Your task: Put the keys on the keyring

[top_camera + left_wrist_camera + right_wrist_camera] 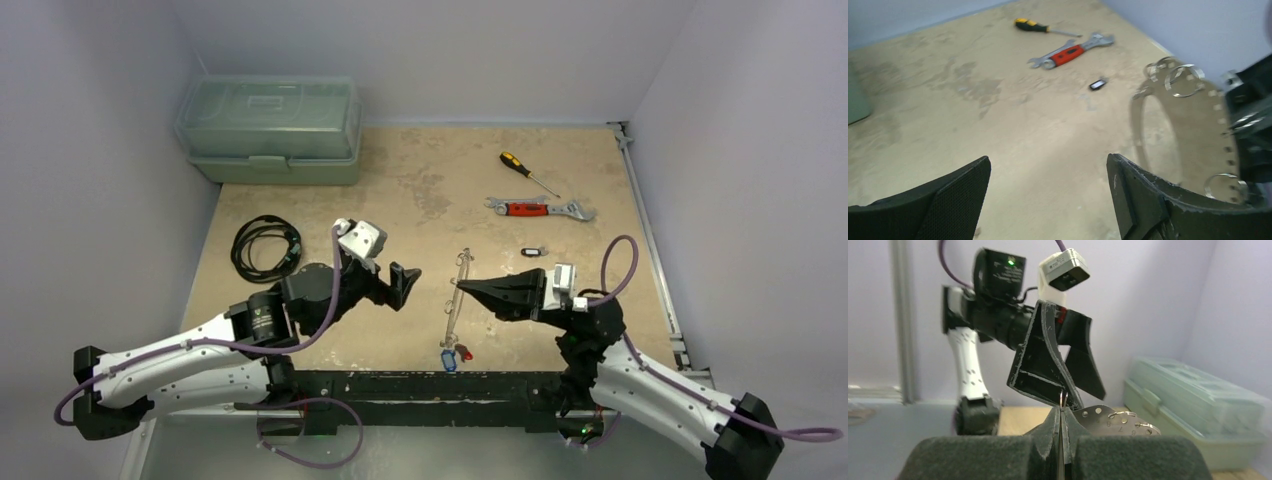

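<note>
the tan table (420, 190) is filling the top view, and a pale green lidded toolbox (268, 130) is sitting in its 10 o'clock corner. the left arm (190, 352) is reaching in from 7 o'clock and the right arm (660, 385) from 5 o'clock, and their tools are facing each other near the table's middle.

the left gripper (405, 285) is standing released, its two fingers spread wide with nothing between them, just at 9 o'clock of the ring and apart from it. the right gripper (464, 287) is clenching its closed fingers on the thin edge of the keyring (456, 300), coming at it from 3 o'clock. the ring is standing on edge between the two tools, showing in the top view as a thin line running from 12 to 6 o'clock.

a coiled black cable (265, 245) is lying at 9 o'clock. a red-handled wrench (538, 208) is lying at 2 o'clock, with a yellow-and-black screwdriver (527, 172) just beyond it.

the blue-tagged key (448, 359) and the red-tagged key (464, 351) are lying together at the ring's 6 o'clock end; whether they are threaded on it is unclear. the black-tagged key (533, 252) is lying alone on the table at 2 o'clock of the ring, well apart from it.
</note>
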`<control>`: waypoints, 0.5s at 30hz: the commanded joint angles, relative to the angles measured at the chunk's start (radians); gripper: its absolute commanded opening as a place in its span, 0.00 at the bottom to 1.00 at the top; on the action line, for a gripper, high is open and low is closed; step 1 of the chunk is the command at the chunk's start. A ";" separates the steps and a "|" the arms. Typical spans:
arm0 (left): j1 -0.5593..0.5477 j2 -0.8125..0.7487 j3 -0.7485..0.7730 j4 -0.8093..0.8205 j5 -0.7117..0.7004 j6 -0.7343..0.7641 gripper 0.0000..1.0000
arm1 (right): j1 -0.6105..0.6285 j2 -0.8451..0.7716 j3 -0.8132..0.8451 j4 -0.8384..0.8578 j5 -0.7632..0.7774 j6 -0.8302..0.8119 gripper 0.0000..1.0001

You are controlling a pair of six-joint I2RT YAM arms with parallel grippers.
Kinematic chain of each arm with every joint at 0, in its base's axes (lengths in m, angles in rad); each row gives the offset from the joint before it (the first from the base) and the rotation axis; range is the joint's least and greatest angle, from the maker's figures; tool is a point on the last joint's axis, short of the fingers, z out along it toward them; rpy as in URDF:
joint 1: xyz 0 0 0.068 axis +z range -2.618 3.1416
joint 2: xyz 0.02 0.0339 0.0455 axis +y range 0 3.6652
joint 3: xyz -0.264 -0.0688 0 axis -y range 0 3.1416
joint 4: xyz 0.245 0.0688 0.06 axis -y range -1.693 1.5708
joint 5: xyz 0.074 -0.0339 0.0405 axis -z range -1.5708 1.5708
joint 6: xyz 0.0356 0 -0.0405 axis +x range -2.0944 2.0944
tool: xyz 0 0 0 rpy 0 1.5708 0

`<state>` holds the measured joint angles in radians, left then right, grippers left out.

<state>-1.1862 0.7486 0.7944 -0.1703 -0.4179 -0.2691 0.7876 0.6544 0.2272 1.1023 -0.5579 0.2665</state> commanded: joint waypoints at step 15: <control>-0.001 0.060 0.026 -0.147 -0.344 0.071 0.90 | 0.324 0.034 0.047 -0.268 0.603 -0.746 0.00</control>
<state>-1.1862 0.8108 0.8043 -0.3111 -0.7288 -0.2352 0.9779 0.6659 0.2653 0.7898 -0.2058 -0.2298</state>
